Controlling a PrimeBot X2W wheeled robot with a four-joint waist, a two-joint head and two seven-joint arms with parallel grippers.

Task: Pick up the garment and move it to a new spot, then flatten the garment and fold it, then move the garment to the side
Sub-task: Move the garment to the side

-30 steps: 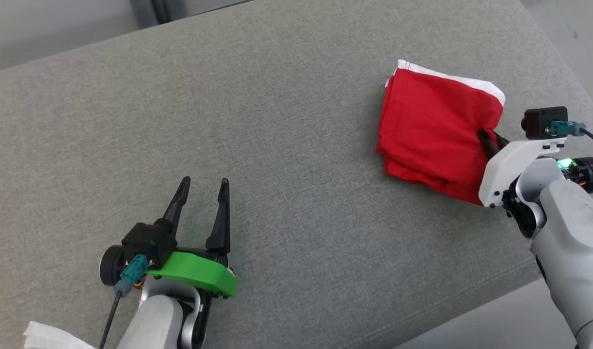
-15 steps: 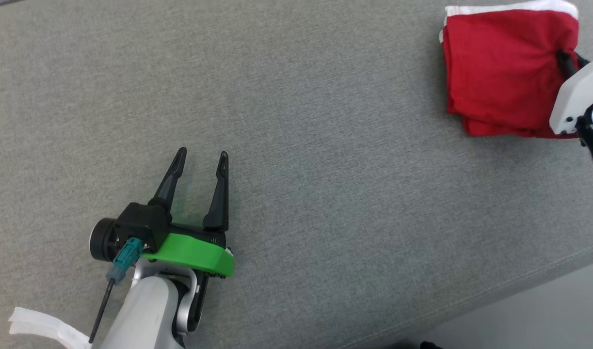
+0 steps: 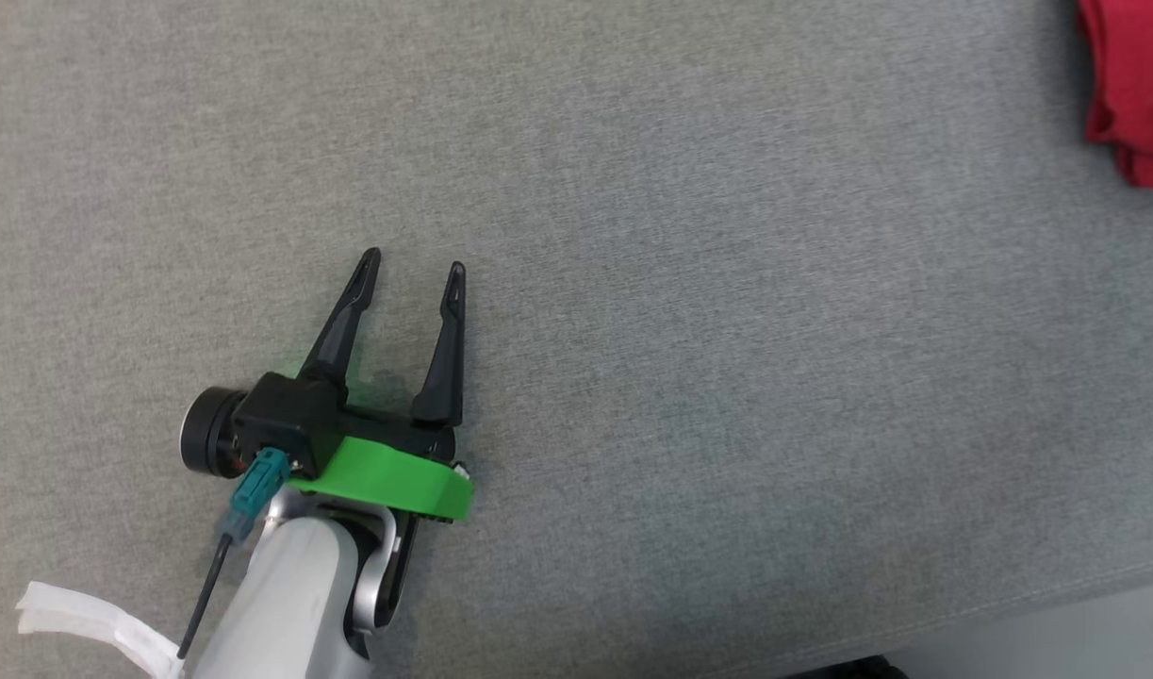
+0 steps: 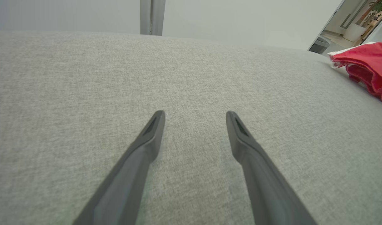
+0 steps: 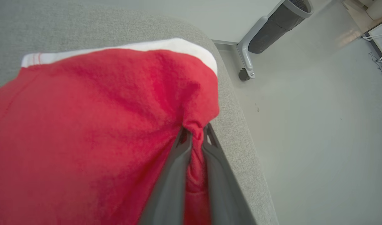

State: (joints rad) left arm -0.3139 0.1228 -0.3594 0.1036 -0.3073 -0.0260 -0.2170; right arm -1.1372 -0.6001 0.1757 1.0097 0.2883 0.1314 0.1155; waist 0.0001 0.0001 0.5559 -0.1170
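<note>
— Grey woven cloth covers the bench [image 3: 727,377], and more of its bare middle lies under the head camera than a second ago. Did the garment travel?
— Yes, the right claw carried it further to the right. The red garment [image 3: 1137,94], folded into a thick pad, now only peeks in at the bench's right edge, near its rounded corner.
— And the claws?
— The left claw [image 3: 415,262] hovers wide and empty over the bench's middle, as before. The right claw [image 5: 197,131] stays pinched narrow on a bunched fold of the garment at that right edge.
— So where does that leave the job?
— By my reckoning, still under way: the garment is still in the right claw's grip. It sits close to the bench's edge, so it could slide off.
</note>
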